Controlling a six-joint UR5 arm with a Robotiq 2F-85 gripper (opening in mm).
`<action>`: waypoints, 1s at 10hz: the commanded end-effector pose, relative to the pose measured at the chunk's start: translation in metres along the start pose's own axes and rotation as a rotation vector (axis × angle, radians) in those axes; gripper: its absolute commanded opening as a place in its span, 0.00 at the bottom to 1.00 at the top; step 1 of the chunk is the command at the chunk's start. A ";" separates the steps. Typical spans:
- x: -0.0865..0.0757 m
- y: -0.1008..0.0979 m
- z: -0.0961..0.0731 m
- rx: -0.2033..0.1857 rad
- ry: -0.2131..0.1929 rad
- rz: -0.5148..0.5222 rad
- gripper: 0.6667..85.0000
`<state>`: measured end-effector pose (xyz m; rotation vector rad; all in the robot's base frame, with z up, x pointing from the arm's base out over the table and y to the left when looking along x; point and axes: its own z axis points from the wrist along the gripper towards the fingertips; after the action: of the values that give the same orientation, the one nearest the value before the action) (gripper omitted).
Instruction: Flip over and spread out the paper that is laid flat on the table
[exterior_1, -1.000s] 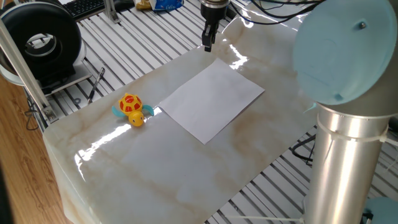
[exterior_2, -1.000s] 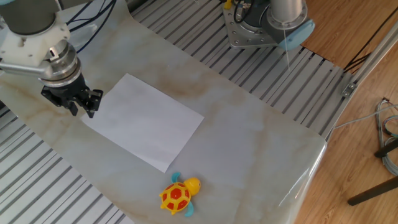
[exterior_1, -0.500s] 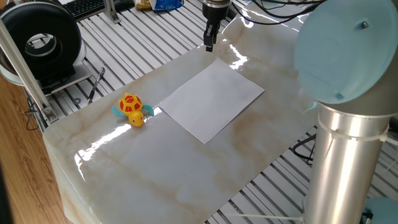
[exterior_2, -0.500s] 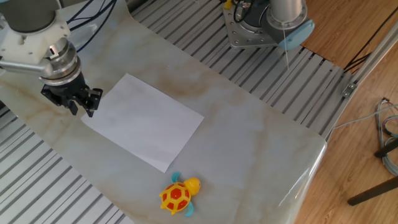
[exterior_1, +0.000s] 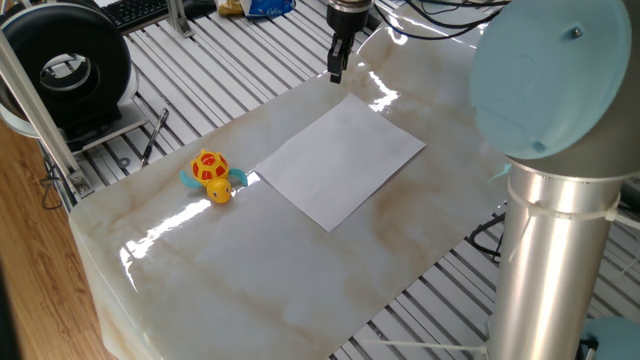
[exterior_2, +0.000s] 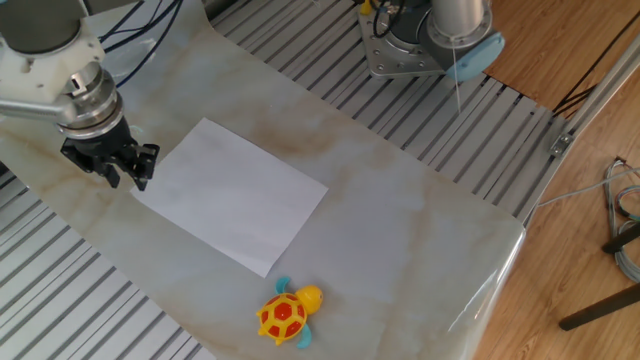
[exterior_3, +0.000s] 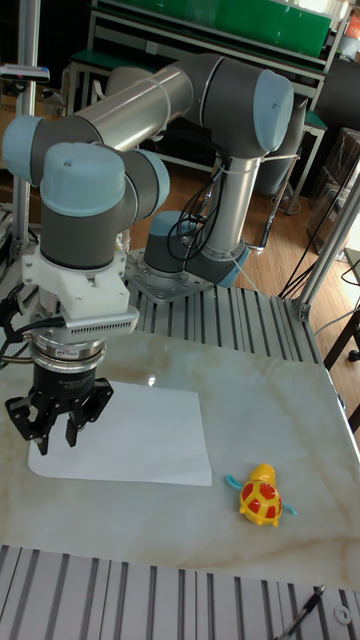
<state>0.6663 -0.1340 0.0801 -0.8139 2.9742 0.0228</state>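
Hovering my gripper (exterior_2: 128, 178) with fingers apart and empty over the paper's (exterior_2: 232, 193) corner at left of frame, placed for an edge pinch, sheet flat mid-table (exterior_2: 400, 210), turtle (exterior_2: 286, 312) well apart

Partly legible text on a blue-and-white package.

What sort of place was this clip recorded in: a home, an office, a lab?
Most likely a robotics lab or workshop. A marble-look table sits on a ribbed aluminium frame, an industrial arm is bolted beside it, and only test props lie there: the paper and a toy turtle.
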 end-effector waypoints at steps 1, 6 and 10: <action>0.000 -0.008 0.004 -0.007 -0.002 0.008 0.46; -0.008 -0.011 0.015 -0.036 -0.010 0.016 0.47; -0.001 -0.009 0.019 -0.058 -0.021 0.015 0.46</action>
<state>0.6761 -0.1417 0.0637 -0.8074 2.9821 0.0692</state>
